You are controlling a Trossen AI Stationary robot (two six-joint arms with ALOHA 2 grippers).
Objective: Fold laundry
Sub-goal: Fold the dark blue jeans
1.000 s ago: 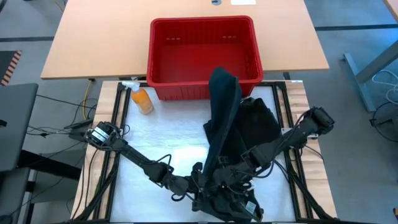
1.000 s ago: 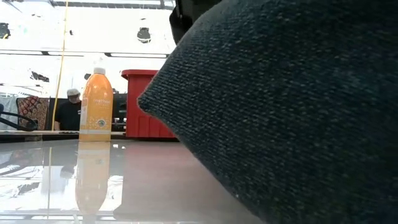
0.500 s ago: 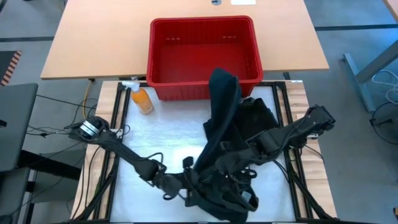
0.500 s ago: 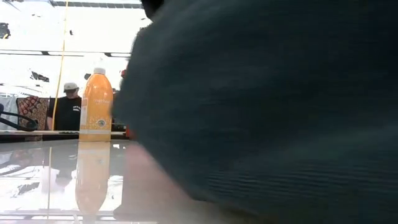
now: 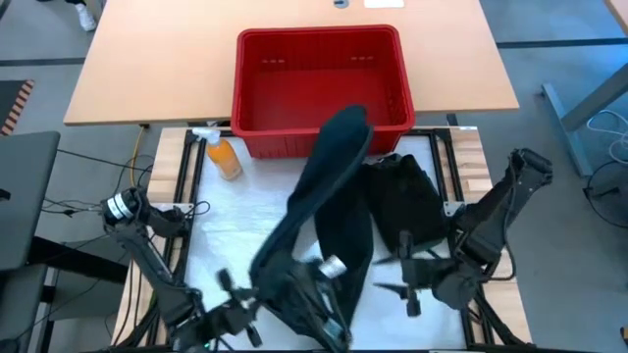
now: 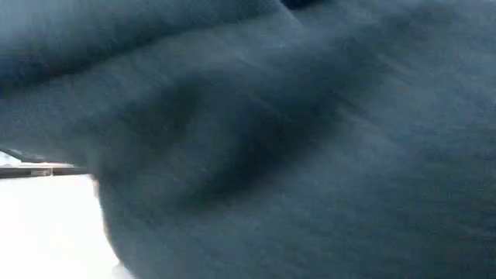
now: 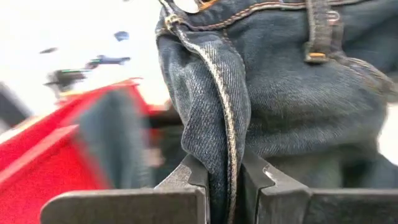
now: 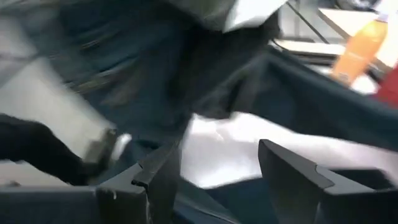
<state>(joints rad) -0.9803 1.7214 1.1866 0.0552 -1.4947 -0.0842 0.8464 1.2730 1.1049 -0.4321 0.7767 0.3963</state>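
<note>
A pair of dark blue jeans [image 5: 329,186] runs in a long band from the red basket's front rim, where its far end [image 5: 345,123] is draped, down to the table's near edge. My left gripper [image 5: 270,294] is shut on the near end, close to the waistband [image 7: 298,37]. The denim fills the low view [image 6: 310,155]. A black garment [image 5: 402,201] lies bunched on the table beside the jeans. My right gripper [image 5: 392,289] stands open to the right of the jeans, with nothing between its fingers [image 8: 161,168]. My left gripper pinches a folded, seamed edge of the jeans [image 7: 225,155] between its two fingers, just below the waistband with its belt loop. The fingers point about level. The denim stands up out of the hold, lifted off the table, and stretches away toward the basket.
The red plastic basket [image 5: 319,34] stands at the table's far side. An orange bottle [image 5: 224,157] stands left of it, at the far left of the white work surface [image 5: 245,211]. A wooden table lies beyond.
My left gripper has swung toward the table's left near corner and risen, rolling its wrist, and has drawn the jeans' near end leftward with it; the far end stays on the basket rim. My right gripper has pulled out of the cloth toward the right edge.
</note>
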